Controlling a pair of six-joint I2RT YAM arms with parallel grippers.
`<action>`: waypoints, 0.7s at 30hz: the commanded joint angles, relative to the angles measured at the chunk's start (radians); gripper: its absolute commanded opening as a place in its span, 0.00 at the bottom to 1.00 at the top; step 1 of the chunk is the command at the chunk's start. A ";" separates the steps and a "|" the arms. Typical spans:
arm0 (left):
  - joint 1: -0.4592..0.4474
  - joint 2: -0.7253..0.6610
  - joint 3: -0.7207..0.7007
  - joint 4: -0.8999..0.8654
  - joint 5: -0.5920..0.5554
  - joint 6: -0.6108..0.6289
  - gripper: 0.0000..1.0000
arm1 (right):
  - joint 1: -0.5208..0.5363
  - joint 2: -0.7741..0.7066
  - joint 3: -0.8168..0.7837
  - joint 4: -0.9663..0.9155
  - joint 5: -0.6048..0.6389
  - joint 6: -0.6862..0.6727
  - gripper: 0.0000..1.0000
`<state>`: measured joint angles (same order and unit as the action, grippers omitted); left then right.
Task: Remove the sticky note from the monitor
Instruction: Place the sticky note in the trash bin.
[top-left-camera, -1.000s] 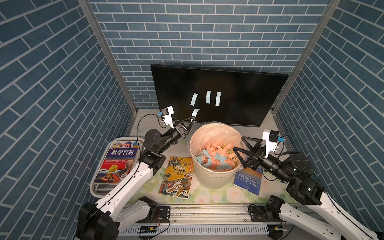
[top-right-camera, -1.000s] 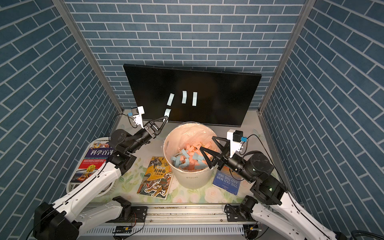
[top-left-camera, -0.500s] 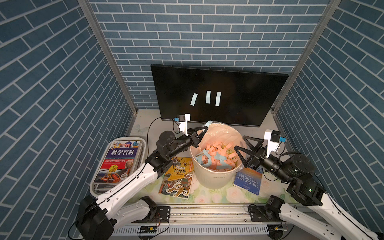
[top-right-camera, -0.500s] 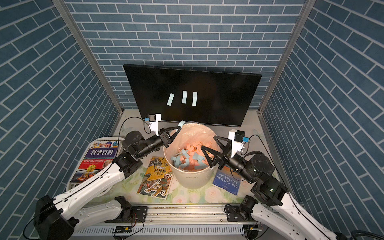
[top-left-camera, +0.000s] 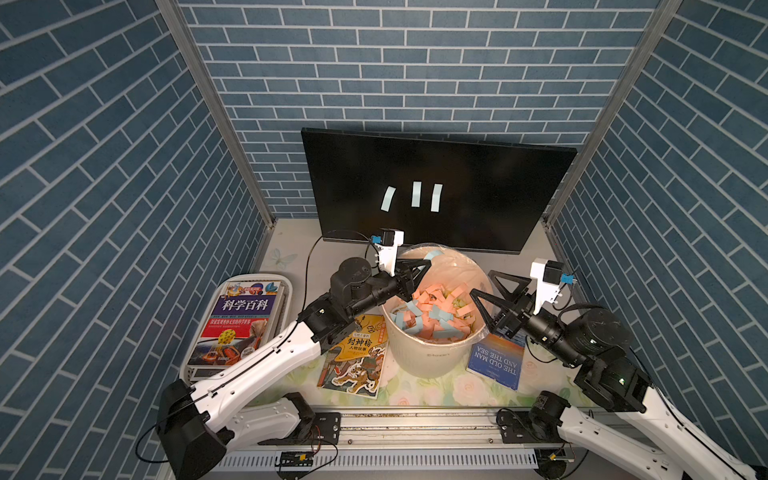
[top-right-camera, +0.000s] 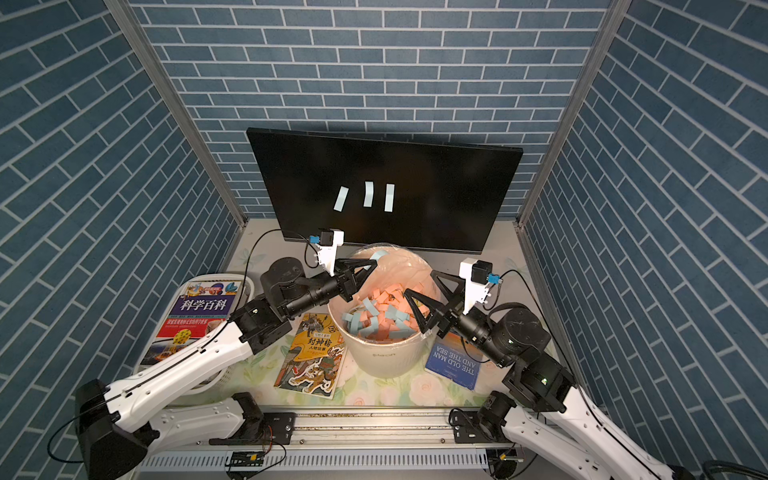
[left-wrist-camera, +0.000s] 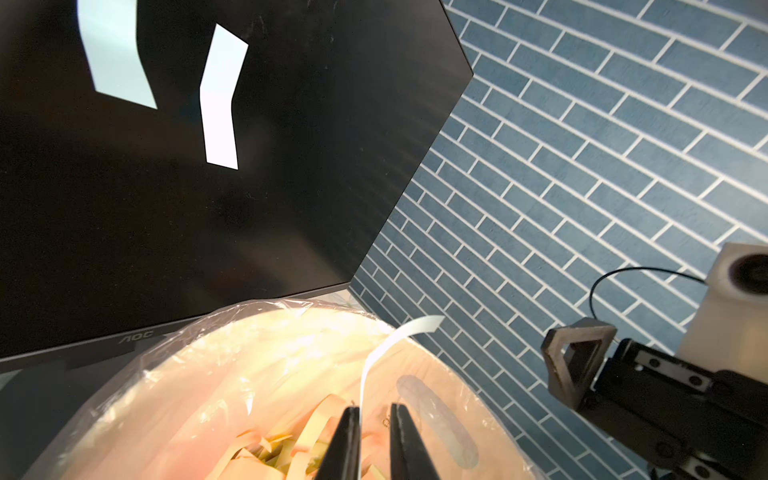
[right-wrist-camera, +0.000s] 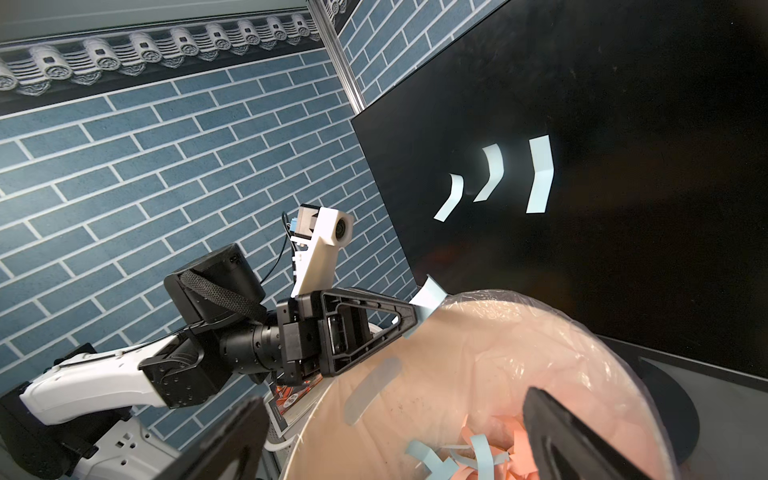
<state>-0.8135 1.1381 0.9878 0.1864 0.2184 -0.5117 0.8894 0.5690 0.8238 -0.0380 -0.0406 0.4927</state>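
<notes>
Your left gripper (top-left-camera: 424, 266) hangs at the bin's (top-left-camera: 432, 357) 11 o'clock rim, jaws slightly apart, a sticky note (left-wrist-camera: 399, 336) between them against one finger (left-wrist-camera: 347, 436). The monitor (top-left-camera: 478, 199) stands at its 12 o'clock, three notes (top-left-camera: 416, 194) on it. Your right gripper (top-left-camera: 483, 283) gapes wide at the bin's 2 o'clock.

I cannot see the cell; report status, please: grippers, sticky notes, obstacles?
Left gripper part open over bin, blue note on one finger. Right gripper open, empty. Three notes on monitor. Nothing blocking.
</notes>
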 joint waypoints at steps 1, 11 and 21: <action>-0.017 0.008 0.032 -0.046 -0.023 0.041 0.24 | 0.003 -0.009 0.010 -0.002 0.016 -0.013 1.00; -0.029 0.008 0.032 -0.039 0.006 0.054 0.39 | 0.003 0.019 0.011 -0.002 0.043 -0.022 1.00; -0.029 -0.001 0.028 -0.022 0.094 0.081 0.57 | 0.003 0.206 0.135 -0.057 0.140 -0.077 1.00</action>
<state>-0.8368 1.1454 1.0000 0.1474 0.2703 -0.4519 0.8894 0.7349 0.9028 -0.0723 0.0483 0.4622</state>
